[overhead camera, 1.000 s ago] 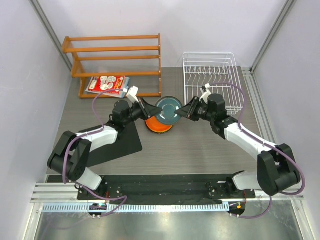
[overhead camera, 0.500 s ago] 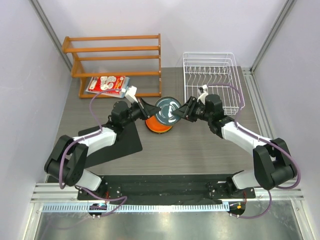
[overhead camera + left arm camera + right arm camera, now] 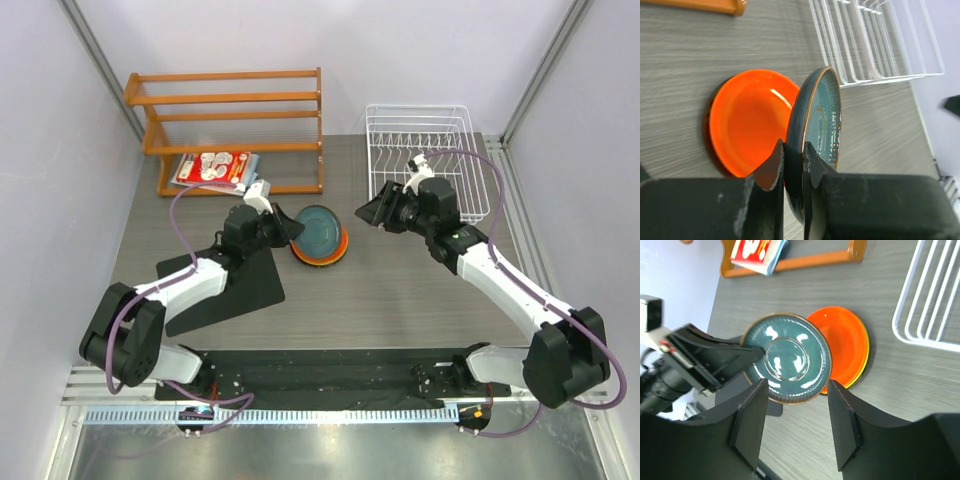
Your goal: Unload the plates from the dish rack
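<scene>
My left gripper point(image 3: 291, 229) point(image 3: 792, 150) is shut on the rim of the dark teal plate point(image 3: 320, 229) point(image 3: 816, 114) and holds it tilted just above the bright orange plate point(image 3: 322, 256) point(image 3: 746, 120), which lies on the table. A lime green rim point(image 3: 868, 360) shows under the orange plate point(image 3: 847, 342). My right gripper point(image 3: 366, 215) point(image 3: 796, 385) is open, drawn back to the right of the teal plate point(image 3: 790, 357) and apart from it. The white wire dish rack point(image 3: 420, 130) point(image 3: 875, 45) point(image 3: 925, 305) stands at the back right.
An orange wooden slatted shelf point(image 3: 235, 110) stands at the back left, with a red-and-white booklet point(image 3: 215, 167) point(image 3: 757, 250) on the table under it. A black mat point(image 3: 225, 285) lies beneath my left arm. Walls close in both sides.
My right gripper has opened, let go of the teal plate and pulled back to the right. The left gripper has closed on the plate and lowered it over the orange one.
</scene>
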Available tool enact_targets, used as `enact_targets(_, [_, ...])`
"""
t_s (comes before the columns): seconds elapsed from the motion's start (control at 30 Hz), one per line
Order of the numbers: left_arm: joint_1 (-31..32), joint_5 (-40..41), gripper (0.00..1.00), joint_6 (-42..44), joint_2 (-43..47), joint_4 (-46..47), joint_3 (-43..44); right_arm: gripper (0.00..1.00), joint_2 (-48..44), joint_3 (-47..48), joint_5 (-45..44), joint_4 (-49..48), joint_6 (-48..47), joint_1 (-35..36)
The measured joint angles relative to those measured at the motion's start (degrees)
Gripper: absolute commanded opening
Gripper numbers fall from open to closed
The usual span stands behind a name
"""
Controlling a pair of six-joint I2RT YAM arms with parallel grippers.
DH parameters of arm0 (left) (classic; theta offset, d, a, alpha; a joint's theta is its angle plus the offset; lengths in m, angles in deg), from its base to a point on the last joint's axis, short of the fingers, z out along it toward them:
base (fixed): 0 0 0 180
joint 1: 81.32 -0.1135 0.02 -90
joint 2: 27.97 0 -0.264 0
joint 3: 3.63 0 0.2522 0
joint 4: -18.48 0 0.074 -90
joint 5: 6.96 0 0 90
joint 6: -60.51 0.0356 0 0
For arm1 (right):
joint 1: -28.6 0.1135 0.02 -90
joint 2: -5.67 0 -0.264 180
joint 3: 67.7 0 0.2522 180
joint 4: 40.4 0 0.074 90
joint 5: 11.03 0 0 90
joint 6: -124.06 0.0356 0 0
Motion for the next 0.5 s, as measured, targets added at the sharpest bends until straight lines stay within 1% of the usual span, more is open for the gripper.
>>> enact_targets(0.2, [-0.1, 1.0, 0.0, 1.5, -4.8, -0.5, 0.6, 0.56, -3.1, 1.5, -3.2, 3.0, -2.6, 0.0])
enact_targets(0.33, [-0.1, 1.0, 0.0, 1.4, -9.2, -0.3, 2.0, 0.56, -3.4, 1.5, -4.1, 4.1, -3.4, 0.0])
enact_targets(0.5, [-0.4, 1.0, 0.0, 1.4, -12.8, 0.6, 4.6, 0.57, -3.4, 1.5, -4.5, 5.2, -3.9, 0.0])
